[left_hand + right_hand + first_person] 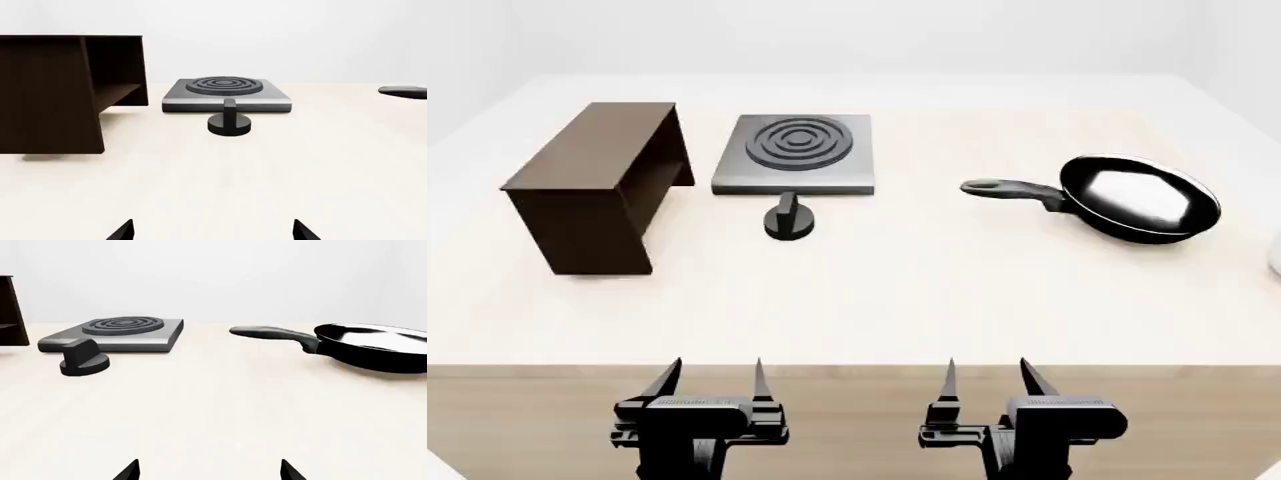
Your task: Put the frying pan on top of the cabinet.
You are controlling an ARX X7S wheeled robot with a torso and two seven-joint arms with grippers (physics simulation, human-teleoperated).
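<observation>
The black frying pan (1141, 198) lies on the table at the right, its long handle (1010, 190) pointing left; it also shows in the right wrist view (373, 347). The dark brown cabinet (594, 180) stands at the left with its open side facing right; the left wrist view shows it too (60, 90). My left gripper (711, 378) and right gripper (988, 378) hover at the table's near edge, both open and empty, far from the pan. Only their fingertips show in the left wrist view (123, 231) and the right wrist view (291, 471).
A square grey hotplate (795, 152) with concentric rings sits right of the cabinet, with a small black knob (789, 219) in front of it. A white object (1276, 255) is cut off at the right edge. The pale table (894, 300) stretches between the grippers and these things.
</observation>
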